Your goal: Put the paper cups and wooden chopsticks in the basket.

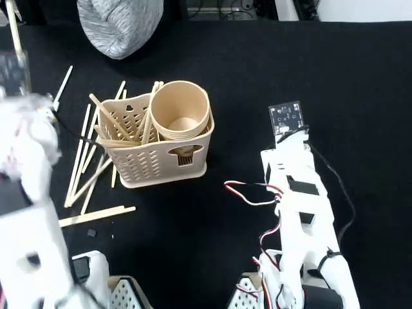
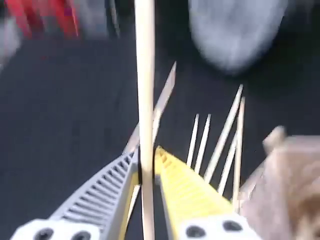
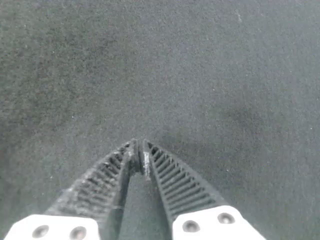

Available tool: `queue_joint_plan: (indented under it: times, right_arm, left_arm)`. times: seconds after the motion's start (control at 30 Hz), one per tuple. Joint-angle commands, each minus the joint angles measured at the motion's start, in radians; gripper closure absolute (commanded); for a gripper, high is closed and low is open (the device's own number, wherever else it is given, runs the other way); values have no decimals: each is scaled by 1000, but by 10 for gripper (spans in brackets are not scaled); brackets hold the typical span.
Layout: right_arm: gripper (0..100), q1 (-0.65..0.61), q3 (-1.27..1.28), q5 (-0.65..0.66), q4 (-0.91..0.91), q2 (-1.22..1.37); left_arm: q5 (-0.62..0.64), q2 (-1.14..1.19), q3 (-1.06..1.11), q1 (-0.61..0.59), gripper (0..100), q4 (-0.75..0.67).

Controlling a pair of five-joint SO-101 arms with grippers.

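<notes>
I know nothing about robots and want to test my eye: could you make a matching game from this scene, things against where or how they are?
1. paper cups
2. left gripper
3. right gripper
4. loose chopsticks

a. lying on the table beside the basket
b. shut, empty, over bare table
c. stacked in the basket
d. shut on one chopstick

Pairs: 1-c, 2-d, 3-b, 4-a
</notes>
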Motion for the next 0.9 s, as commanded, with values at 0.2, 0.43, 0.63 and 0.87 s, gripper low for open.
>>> queue_joint_plan:
  times: [0.2, 0.43, 0.63, 0.87]
  right_arm:
    - [983, -12, -4, 9, -20, -2]
    - [983, -12, -4, 11, -20, -2]
    - [983, -12, -4, 12, -20, -2]
    - [983, -12, -4, 12, -20, -2]
  left_arm:
    - [387, -520, 449, 213, 971, -864]
    - [390, -470, 616, 367, 971, -924]
    - [390, -410, 685, 375, 971, -921]
    - [310, -387, 591, 398, 731, -618]
